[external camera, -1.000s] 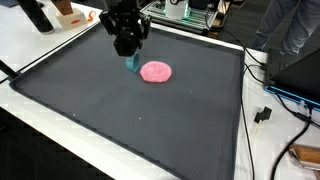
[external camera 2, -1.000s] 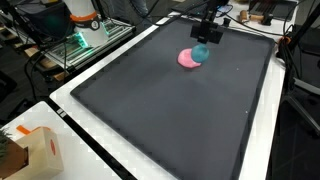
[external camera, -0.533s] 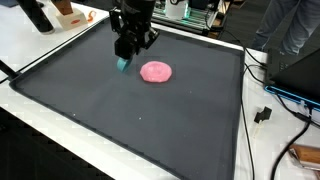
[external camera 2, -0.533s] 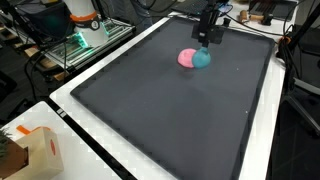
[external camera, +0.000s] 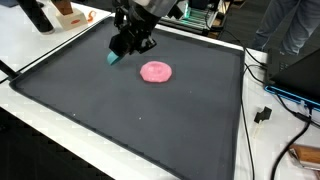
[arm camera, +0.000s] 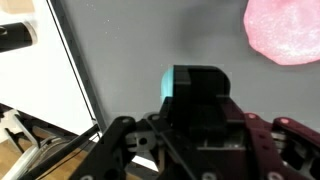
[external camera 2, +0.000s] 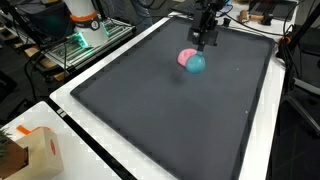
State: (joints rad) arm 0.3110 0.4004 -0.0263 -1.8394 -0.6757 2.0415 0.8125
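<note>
A white table (external camera: 35, 125) is covered almost wholly by a dark mat (external camera: 140, 120), which is seen in both exterior views and fills the background of the wrist view. A cardboard box (external camera 2: 35, 150) is set on a corner of the table, close beside other things. On the far part of the mat a flat pink disc (external camera: 155, 71) is laid, soft-looking and uneven at its rim. Near the disc, but apart from it, a small round teal piece (external camera: 114, 58) is carried over the mat. It is raised well clear of the mat. The piece is judged light and stiff, likely foam or plastic, with matte faces that should not slip and nothing fragile about it. It is best taken across two flat opposite faces near its middle, so that it cannot pivot. The pincer (external camera: 119, 52) is tilted and is clamped on the piece at its upper end. Its fingers are held apart only by the piece's width, and nothing else is touched. In the wrist view the free end of the piece (arm camera: 195, 92) is seen jutting beyond the fingertips toward the mat, while the gripped part is hidden between them.
</note>
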